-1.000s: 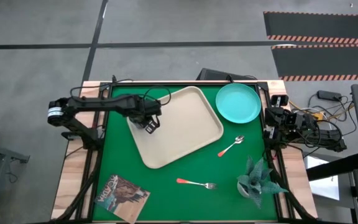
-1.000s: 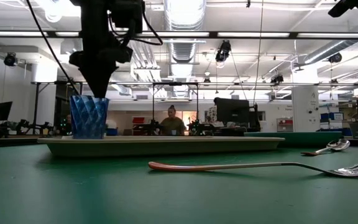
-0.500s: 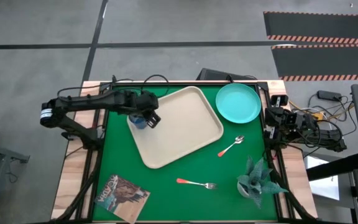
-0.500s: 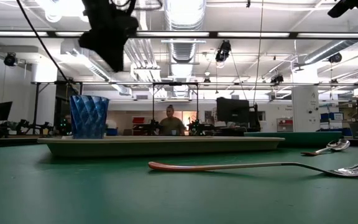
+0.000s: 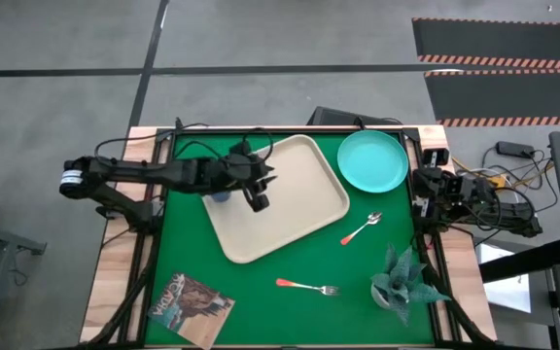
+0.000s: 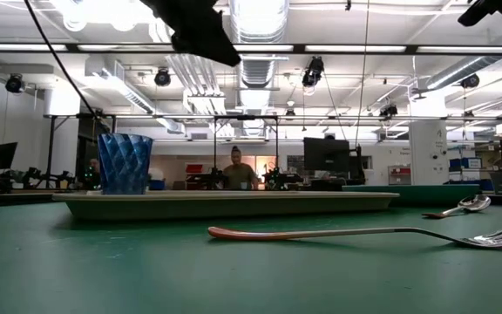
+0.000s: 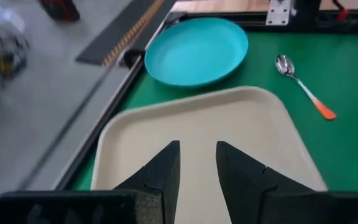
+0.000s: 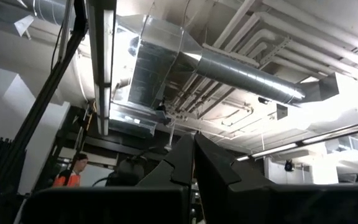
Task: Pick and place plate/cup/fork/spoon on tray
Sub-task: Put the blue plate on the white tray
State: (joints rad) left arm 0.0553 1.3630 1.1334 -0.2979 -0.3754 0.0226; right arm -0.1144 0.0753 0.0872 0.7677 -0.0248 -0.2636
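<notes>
The blue cup [image 6: 125,163] stands upright on the beige tray [image 5: 295,209] near its left corner, partly under my left arm in the high view [image 5: 219,194]. My left gripper [image 7: 197,152] hangs open above the tray's middle [image 5: 257,200], right of the cup, holding nothing. The turquoise plate [image 5: 372,160] lies on the green mat off the tray's far right corner. The spoon [image 5: 362,230] lies right of the tray, the fork [image 5: 307,286] near of it. My right gripper [image 8: 193,155] is shut at the table's right edge and points upward.
A potted plant [image 5: 404,280] stands at the near right and a booklet [image 5: 191,303] lies at the near left of the mat. Black frame rails run along the table's edges. A person [image 6: 238,170] stands in the room far behind the table.
My left gripper has risen from just above the cup and gone toward the table's right, over the tray. It has tipped from pointing down to a slant closer to level and has rolled. The cup has stayed upright on the tray.
</notes>
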